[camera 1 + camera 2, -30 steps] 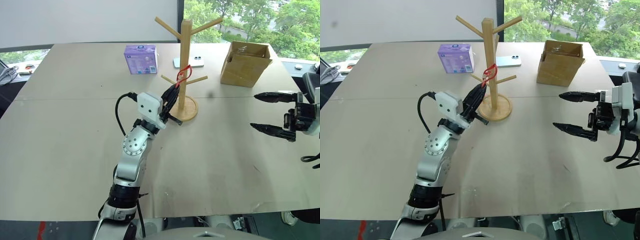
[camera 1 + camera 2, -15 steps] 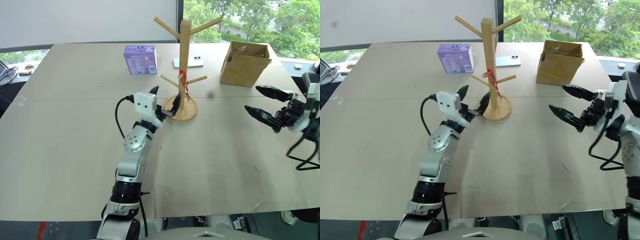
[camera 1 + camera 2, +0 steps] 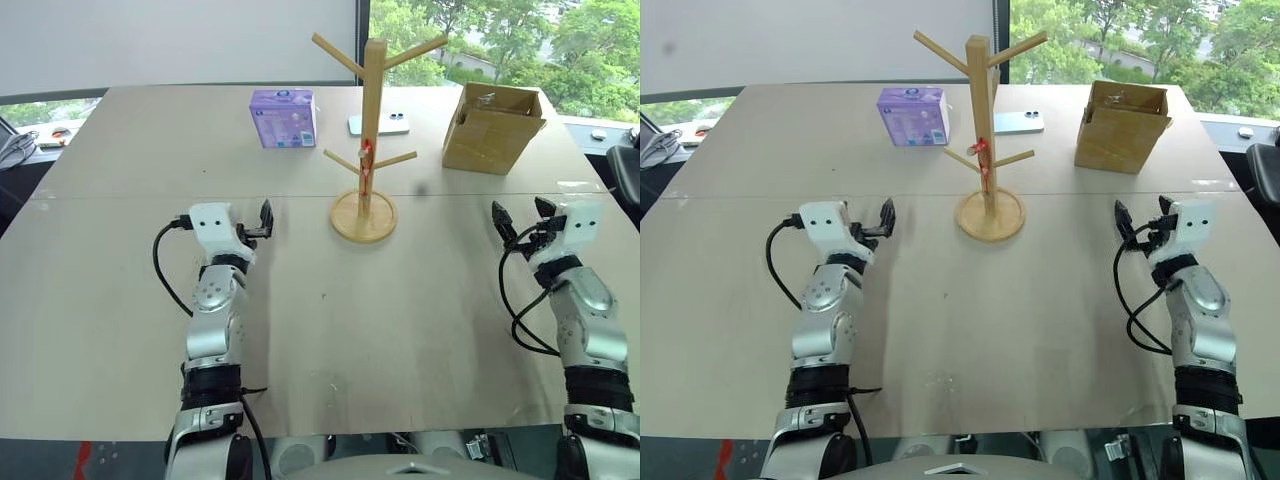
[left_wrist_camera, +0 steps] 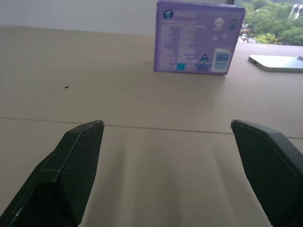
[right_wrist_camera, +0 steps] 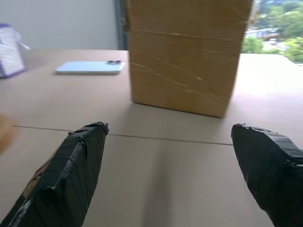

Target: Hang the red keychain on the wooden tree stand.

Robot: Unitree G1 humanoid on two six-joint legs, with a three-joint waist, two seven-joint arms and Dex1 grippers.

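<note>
The wooden tree stand rises from its round base in the middle of the table's far half. The red keychain hangs from a lower peg, close against the post. My left gripper is low over the table, left of the stand and well clear of it, open and empty. My right gripper is on the right side of the table at about the same depth, also open with nothing between its fingers. Both point toward the far edge.
A purple box stands behind my left gripper and left of the stand. A phone lies flat behind the stand. A brown cardboard box sits at the far right, straight ahead of my right gripper.
My left gripper let go of the red keychain, opened, and drew back left and down from the stand. The keychain stays on the peg. My right gripper lowered and turned to point forward.
</note>
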